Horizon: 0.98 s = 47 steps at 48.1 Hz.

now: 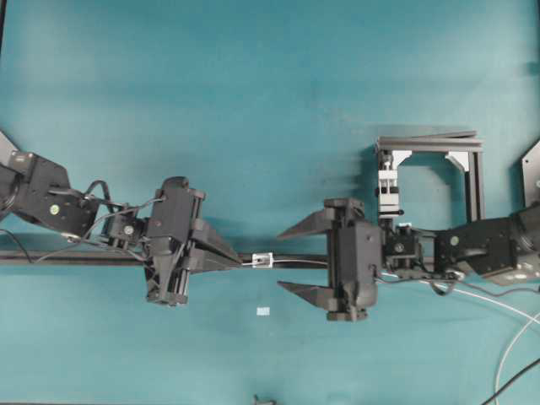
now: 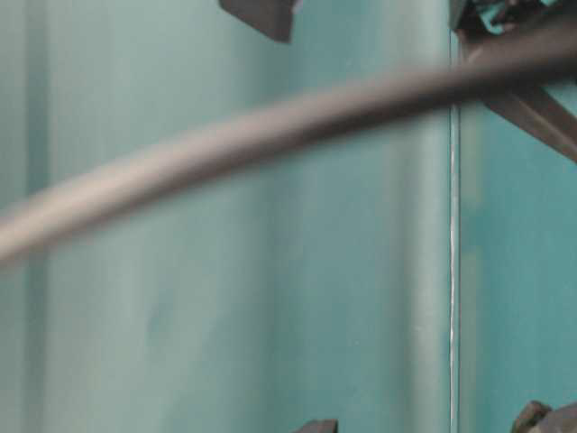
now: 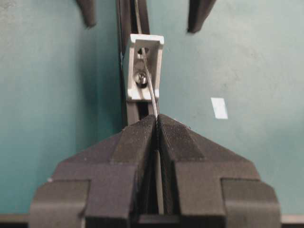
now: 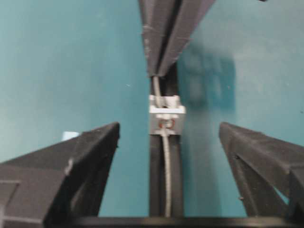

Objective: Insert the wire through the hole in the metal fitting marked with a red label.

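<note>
Both end effectors face each other along the black rail [image 1: 84,256], and we read them differently. Our left end effector [image 3: 156,118] is pinched fully together on the wire [image 3: 149,83], its tips just short of the metal fitting [image 3: 144,66], which sits at 12 o'clock from them in the left wrist view. Our right end effector [image 4: 168,137] stands spread as wide as it goes, holding nothing, its two fingers [image 4: 80,156] well apart on either side of the rail.

We judge the threading itself to be done or nearly so: in the right wrist view the wire enters the fitting from 12 o'clock, passes the hole [image 4: 166,124] with its red ring, and runs on toward 6 o'clock along the rail. In the overhead view the fitting sits on the rail at the middle, between the two end effectors, over the teal tabletop [image 1: 253,101].

Next, we think, the open right end effector needs to close on the emerged length of wire at 6 o'clock of the fitting and draw it through, while the left lets go. The strand is thin and slightly blurred here, so it may be touching the rail rather than lying clear of it; the closing fingers must centre on it carefully.
</note>
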Motion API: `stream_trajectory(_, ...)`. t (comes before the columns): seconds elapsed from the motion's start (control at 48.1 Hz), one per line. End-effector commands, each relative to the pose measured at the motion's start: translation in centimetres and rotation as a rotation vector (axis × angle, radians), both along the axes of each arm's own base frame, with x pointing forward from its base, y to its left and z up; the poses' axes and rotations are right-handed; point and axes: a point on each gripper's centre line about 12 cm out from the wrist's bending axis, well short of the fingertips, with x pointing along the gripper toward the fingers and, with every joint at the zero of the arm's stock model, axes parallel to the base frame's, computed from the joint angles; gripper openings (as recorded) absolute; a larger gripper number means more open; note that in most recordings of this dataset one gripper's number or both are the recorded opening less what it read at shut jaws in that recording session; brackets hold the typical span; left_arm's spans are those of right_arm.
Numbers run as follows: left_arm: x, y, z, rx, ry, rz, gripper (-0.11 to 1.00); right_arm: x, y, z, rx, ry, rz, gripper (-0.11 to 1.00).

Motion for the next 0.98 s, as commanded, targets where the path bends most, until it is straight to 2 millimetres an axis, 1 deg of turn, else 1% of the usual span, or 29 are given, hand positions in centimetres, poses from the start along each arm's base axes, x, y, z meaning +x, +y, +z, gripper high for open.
stream_trajectory(0.0,-0.2,-0.1,1.4,-0.008,-0.037,-0.005,-0.10,-0.1,0.3,1.7,0.014,-0.043,0.009,0.95)
stream_trajectory(0.228,-1.7,0.4,1.5,-0.009,-0.026,-0.002,-0.10,-0.3,0.5,1.5,0.015,-0.035,0.017,0.95)
stream_trajectory(0.415,-3.4,0.6,1.3,-0.005,-0.005,-0.009,-0.10,-0.3,0.5,1.5,0.015,-0.029,0.020,0.95)
stream_trajectory(0.706,-5.9,-0.4,1.6,-0.043,0.012,-0.044,-0.10,-0.3,0.5,1.4,0.012,-0.028,0.021,0.95)
stream_trajectory(0.955,-7.4,0.1,1.0,-0.047,0.058,-0.036,-0.10,-0.4,0.6,1.3,0.014,-0.015,0.027,0.95)
